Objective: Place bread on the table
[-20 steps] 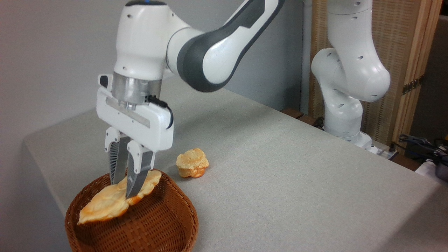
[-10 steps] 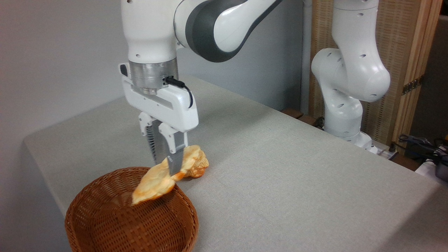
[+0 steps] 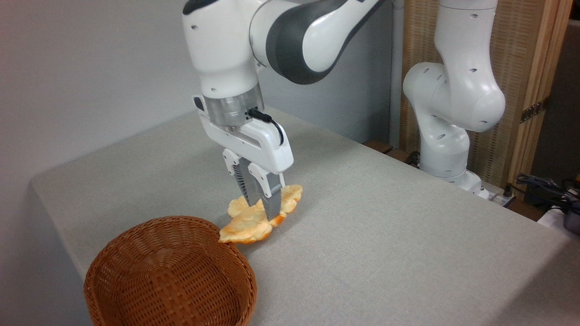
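Flat golden bread (image 3: 247, 225) tilted, low over grey table (image 3: 385, 244).

**Count of things on and around the table**

One table (image 3: 385, 235) is seen, covered in grey cloth. One wicker basket (image 3: 170, 276) is counted at its near left corner. One long flat bread (image 3: 253, 222) is counted just right of and beyond the basket; a small bun (image 3: 235, 206) is partly seen behind it, making two baked pieces. Two robot arms are counted, with one gripper (image 3: 265, 213) seen, bearing two fingers.
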Controlling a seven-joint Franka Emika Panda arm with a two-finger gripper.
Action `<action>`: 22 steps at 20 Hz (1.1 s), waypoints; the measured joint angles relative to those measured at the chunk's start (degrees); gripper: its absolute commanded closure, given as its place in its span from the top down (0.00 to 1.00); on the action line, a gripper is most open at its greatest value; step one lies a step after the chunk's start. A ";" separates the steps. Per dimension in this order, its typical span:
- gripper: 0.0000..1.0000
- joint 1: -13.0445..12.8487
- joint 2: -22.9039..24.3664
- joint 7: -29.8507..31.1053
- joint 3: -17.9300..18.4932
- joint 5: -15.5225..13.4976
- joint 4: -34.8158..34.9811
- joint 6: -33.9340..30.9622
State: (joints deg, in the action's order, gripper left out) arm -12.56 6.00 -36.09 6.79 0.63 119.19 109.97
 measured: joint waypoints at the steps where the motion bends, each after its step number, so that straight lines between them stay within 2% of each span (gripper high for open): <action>1: 0.52 0.00 0.19 -0.08 0.00 0.00 1.02 0.00; 2: 0.54 0.00 0.29 -0.19 0.00 0.00 1.94 0.00; 5: 0.73 0.00 0.34 -0.95 0.00 0.00 3.79 0.00; 7: 1.00 0.00 0.35 -1.98 0.00 0.00 4.48 0.00; 22: 1.00 -0.31 0.37 -2.34 -0.14 0.00 4.90 0.11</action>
State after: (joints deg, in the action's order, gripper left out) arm -12.87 6.37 -38.43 6.65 0.63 124.08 110.08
